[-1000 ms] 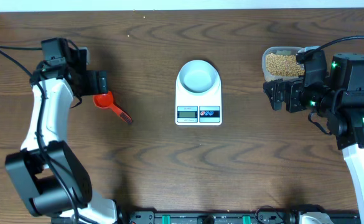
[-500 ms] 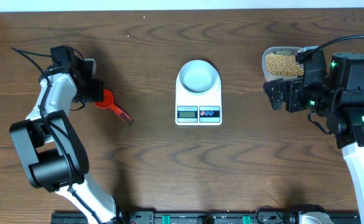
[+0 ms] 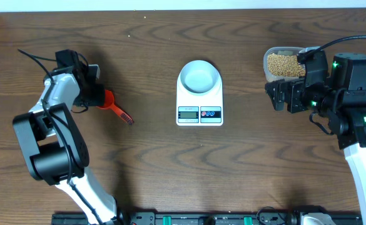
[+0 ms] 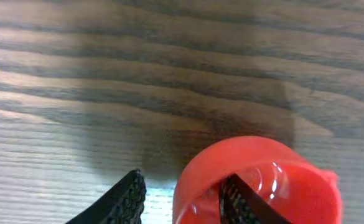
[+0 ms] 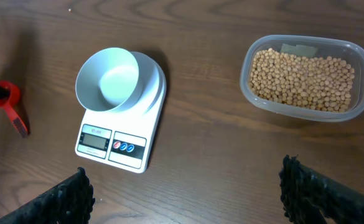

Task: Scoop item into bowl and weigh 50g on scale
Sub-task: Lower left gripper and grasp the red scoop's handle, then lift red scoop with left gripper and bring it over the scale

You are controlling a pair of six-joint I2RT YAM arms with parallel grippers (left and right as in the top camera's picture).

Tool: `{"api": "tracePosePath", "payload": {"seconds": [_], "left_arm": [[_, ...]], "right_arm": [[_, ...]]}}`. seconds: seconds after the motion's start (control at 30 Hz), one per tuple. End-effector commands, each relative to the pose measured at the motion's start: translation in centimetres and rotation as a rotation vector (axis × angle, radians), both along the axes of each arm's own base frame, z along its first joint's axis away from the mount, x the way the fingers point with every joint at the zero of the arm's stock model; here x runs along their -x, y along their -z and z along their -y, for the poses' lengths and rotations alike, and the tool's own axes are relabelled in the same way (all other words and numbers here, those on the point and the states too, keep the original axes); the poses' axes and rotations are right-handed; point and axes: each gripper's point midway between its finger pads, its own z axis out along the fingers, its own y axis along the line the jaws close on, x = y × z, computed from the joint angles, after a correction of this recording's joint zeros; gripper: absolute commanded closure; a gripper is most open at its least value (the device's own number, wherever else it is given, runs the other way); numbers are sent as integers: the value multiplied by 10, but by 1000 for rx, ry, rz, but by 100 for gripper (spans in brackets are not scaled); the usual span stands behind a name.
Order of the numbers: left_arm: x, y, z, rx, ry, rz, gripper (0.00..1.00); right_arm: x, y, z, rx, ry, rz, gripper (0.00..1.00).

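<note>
A red scoop [image 3: 109, 100] lies on the table at the left, its dark-tipped handle pointing lower right. My left gripper [image 3: 95, 95] is at its cup. In the left wrist view the left gripper [image 4: 182, 180] straddles the scoop's [image 4: 262, 168] wall, one finger inside the cup and one outside, with a gap still showing. The pale bowl [image 3: 199, 77] sits empty on the white scale [image 3: 199, 114]. Tan beans [image 3: 284, 64] fill a clear tub at the back right. My right gripper [image 3: 276, 95] hovers open beside the tub, holding nothing.
From the right wrist I see the bowl [image 5: 110, 81], scale [image 5: 113, 146], beans [image 5: 303, 74] in the clear tub [image 5: 306, 42] and the scoop [image 5: 10, 102] far left. The right gripper [image 5: 183, 177] is spread wide over bare wood.
My left gripper has come down onto the scoop's cup and narrowed around its wall. The scoop has not shifted. The right arm has not moved.
</note>
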Motion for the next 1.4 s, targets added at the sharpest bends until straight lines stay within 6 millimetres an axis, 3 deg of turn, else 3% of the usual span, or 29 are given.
{"api": "tracePosePath", "payload": {"seconds": [0.0,0.27,0.57,0.87,1.0,1.13,1.37], "left_arm": [[-4,2,-4,-3,0,1,63],[-5,2,-4,-4,0,5,70],[-5,2,-4,-4,0,4,92],[-11,-3,-6,-3,-33,28,93],[-23,-24,-10,-1,-102,86,92],[-34,-59,-13,8,-187,173,93],[-34,-112,-12,56,-359,285,93]], "right_arm": [[0,-5,-5,-11,-17,3,6],[1,-4,-5,-11,-17,1,6],[1,-4,-5,-11,-17,-1,6],[2,-3,-5,-11,-17,-8,6],[2,-3,-5,-11,-17,-8,6],[2,-3,-5,-11,-17,-8,7],[2,-3,-5,-20,-7,-9,9]]}}
